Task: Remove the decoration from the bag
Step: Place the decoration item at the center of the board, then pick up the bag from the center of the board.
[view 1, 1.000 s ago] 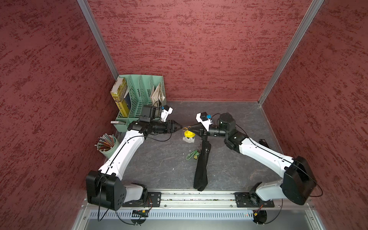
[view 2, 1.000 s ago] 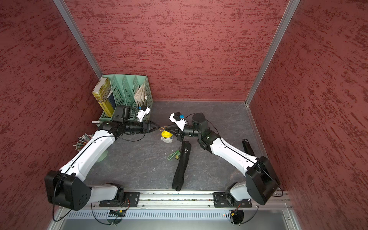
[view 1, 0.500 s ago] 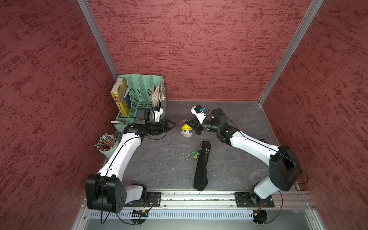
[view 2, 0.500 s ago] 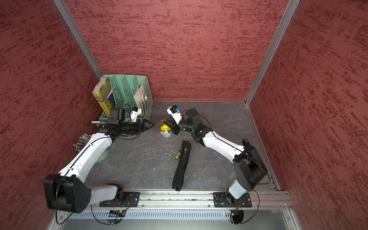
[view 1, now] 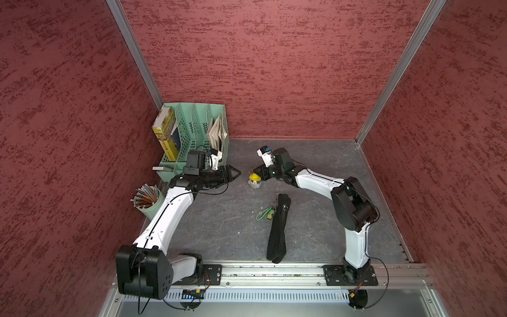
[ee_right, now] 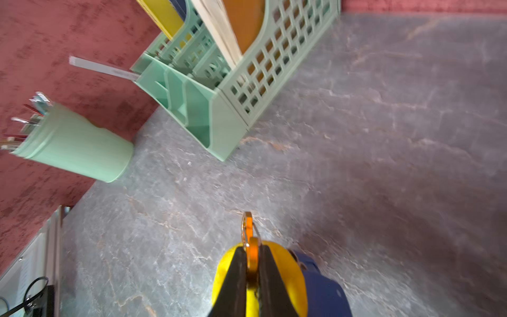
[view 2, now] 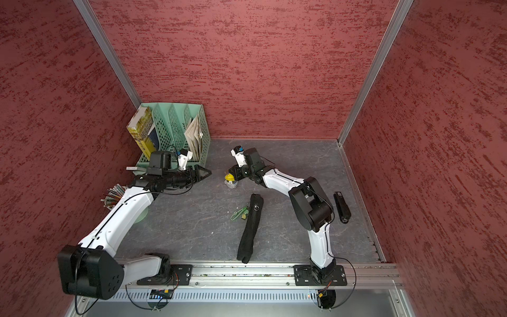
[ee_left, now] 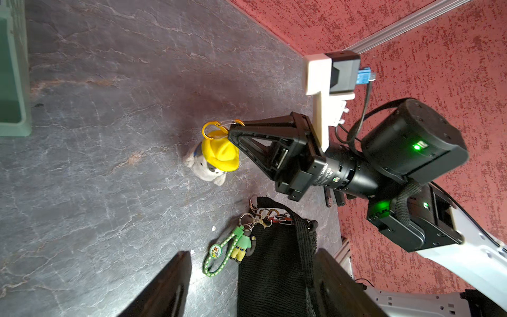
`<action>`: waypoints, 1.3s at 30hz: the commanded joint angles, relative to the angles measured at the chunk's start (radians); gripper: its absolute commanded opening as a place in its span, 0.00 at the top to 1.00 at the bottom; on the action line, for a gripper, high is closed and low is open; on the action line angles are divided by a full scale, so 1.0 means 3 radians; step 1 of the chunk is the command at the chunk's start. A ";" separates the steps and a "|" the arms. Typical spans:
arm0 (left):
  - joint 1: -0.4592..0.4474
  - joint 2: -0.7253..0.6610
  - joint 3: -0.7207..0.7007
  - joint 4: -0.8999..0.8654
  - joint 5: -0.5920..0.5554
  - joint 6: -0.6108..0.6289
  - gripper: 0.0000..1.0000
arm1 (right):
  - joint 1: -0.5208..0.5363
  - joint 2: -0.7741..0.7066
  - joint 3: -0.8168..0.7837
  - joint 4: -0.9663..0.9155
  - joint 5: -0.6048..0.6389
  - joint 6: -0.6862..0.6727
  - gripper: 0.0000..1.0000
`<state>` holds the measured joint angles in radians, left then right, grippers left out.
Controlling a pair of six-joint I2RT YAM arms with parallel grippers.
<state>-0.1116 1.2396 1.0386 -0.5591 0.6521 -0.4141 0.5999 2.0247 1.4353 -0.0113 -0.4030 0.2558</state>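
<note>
The black bag lies flat and lengthwise on the grey table. The decoration, a small plush toy in a yellow hat with an orange carabiner, stands on the table behind the bag and apart from it. My right gripper is shut on that carabiner, with one finger close on each side. A green keychain figure is still clipped to the rings at the bag's end. My left gripper hangs open and empty to the left of the toy.
A mint green file organizer holding books stands at the back left. A green cup of pencils stands by the left wall. A slim black object lies on the table at the right. A metal rail borders the front.
My right gripper carried the decoration back and left, away from the bag's end, and down onto the table. My left gripper drew back leftward and opened wider. The bag lies flat.
</note>
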 commanded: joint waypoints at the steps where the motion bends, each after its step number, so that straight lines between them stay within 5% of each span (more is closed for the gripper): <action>1: 0.0009 -0.0061 -0.0032 0.0081 0.0028 -0.0002 0.24 | -0.0016 -0.0048 0.0182 -0.0342 0.0174 0.0132 0.65; 4: 0.0009 -0.0095 -0.0008 0.0016 0.0057 0.0040 0.21 | -0.0022 -0.0290 0.0222 -0.0676 0.0283 0.0122 0.44; 13: -0.0018 -0.0331 0.0057 -0.0052 0.0059 0.0139 0.20 | -0.0022 -0.1095 0.0357 -0.2004 0.0985 0.0384 0.29; 20: -0.0059 -0.0417 0.0023 -0.0050 0.0051 0.0168 0.20 | 0.0037 -0.1184 0.0489 -0.3209 0.1173 0.0992 0.26; 32: -0.0104 -0.0435 -0.0015 0.0023 0.0148 0.0148 0.20 | 0.0450 -0.1231 -0.0058 -0.3283 0.1188 0.1356 0.11; 39: -0.0126 -0.0473 -0.0016 0.0007 0.0172 0.0138 0.20 | 0.0455 -0.1060 -0.0069 -0.3343 0.1227 0.1321 0.25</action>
<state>-0.1421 1.1206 1.0370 -0.5678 0.6830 -0.3855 0.7330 1.6890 1.4208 -0.9855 -0.0643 0.6415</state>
